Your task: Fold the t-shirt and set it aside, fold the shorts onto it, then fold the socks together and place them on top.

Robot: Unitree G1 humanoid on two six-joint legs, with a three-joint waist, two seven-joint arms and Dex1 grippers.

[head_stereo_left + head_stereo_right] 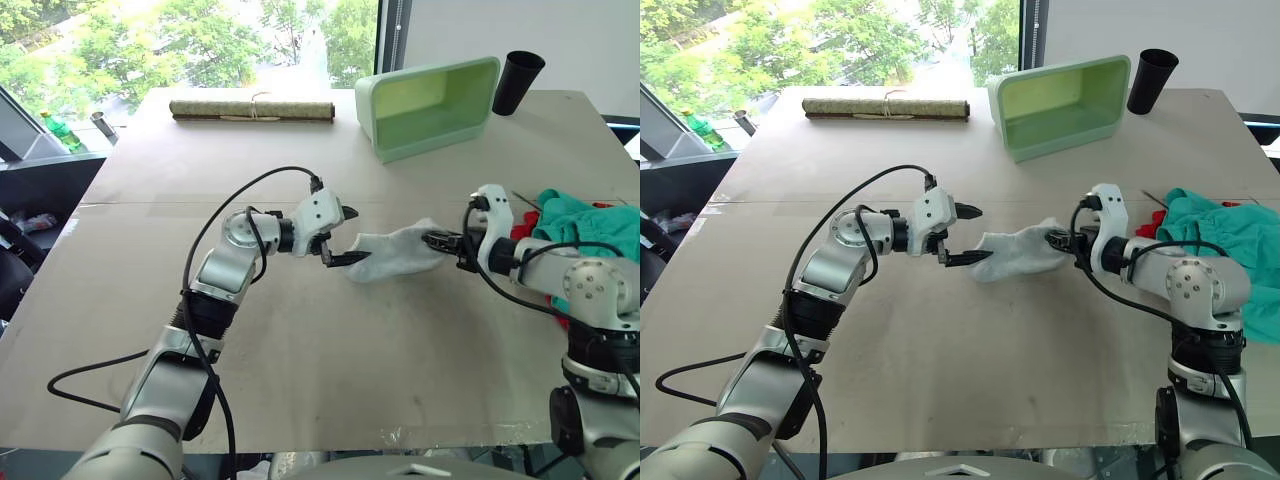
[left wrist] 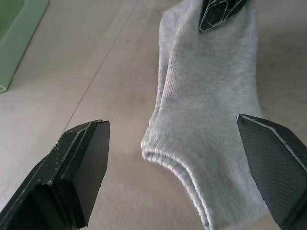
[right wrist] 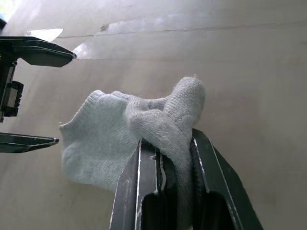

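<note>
Right end effector [image 3: 168,158] clamped on socks [image 1: 395,253]; our left end effector [image 1: 343,238] gapes at the cuffs, mid-counter. Closing off-centre risks catching one layer.

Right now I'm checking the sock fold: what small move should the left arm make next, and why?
Probably ease the left gripper forward and close on the socks' cuff end. Its fingers stand open on either side of that end without pinching it, while the right gripper is clamped on the other end.
</note>
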